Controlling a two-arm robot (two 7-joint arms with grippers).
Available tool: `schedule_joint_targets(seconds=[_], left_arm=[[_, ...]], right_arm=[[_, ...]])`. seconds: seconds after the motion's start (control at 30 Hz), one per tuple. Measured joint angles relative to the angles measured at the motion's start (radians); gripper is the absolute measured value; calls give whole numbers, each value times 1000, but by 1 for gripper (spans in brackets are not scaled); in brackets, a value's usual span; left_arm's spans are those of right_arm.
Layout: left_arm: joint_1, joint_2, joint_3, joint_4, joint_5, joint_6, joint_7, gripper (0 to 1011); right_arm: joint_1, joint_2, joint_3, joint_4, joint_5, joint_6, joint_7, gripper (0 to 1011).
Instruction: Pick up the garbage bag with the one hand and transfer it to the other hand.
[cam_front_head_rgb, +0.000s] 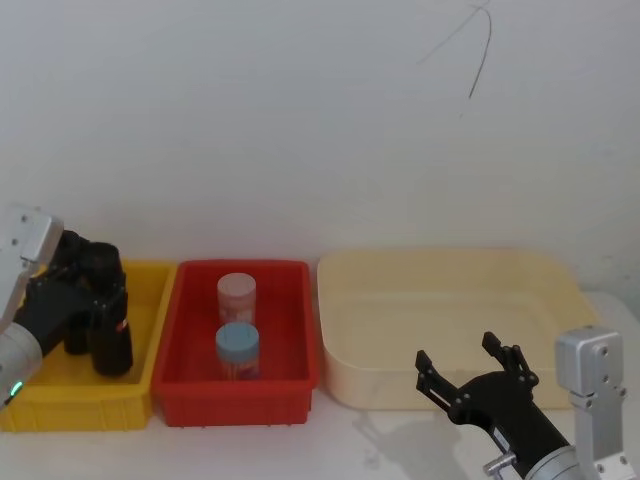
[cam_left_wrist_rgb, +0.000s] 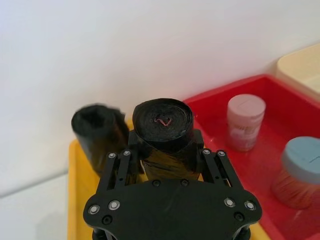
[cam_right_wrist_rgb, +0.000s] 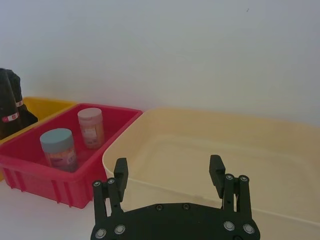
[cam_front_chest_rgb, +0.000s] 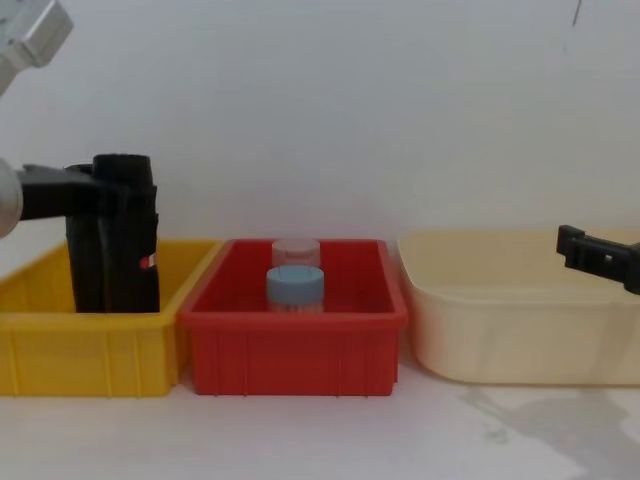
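Note:
The garbage bag (cam_left_wrist_rgb: 162, 122), a tight black roll with a small red sticker, stands upright in the yellow bin (cam_front_head_rgb: 80, 405). My left gripper (cam_left_wrist_rgb: 164, 144) is shut on the roll's upper part, one finger on each side. The same garbage bag (cam_front_head_rgb: 113, 340) appears in the head view with the left gripper (cam_front_head_rgb: 98, 278) around its top, and from the chest the garbage bag (cam_front_chest_rgb: 130, 245) rises well above the bin wall. My right gripper (cam_front_head_rgb: 470, 362) hangs open and empty in front of the cream tub, far from the bag.
A second black roll (cam_left_wrist_rgb: 97, 135) stands right beside the held one in the yellow bin. The red bin (cam_front_head_rgb: 240, 395) holds a pink-lidded jar (cam_front_head_rgb: 237, 292) and a blue-lidded jar (cam_front_head_rgb: 237, 345). A large cream tub (cam_front_head_rgb: 450, 290) sits at the right.

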Motion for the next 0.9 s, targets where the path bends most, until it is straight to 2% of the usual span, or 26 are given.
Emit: schedule_joint_targets(seconds=[0.2,0.43,0.53,0.6,0.9], left_arm=[[-19,13,3,-41,0,13,-35,564],[-75,28,7,-96,-13,33,-99,564],[-97,30,9,-107,-20,39,-123,564],[-133,31,14,-116,-31,48,-155,564],[-222,18,40,-115,-57,77,-222,564]], right_arm=[[0,0,0,0,0,0,0,1000],[5,2,0,-1,2,4,8,1000],[15,7,0,-5,9,14,25,1000],[21,10,0,-7,14,20,35,1000],[80,35,-8,-18,54,79,128,1000]])
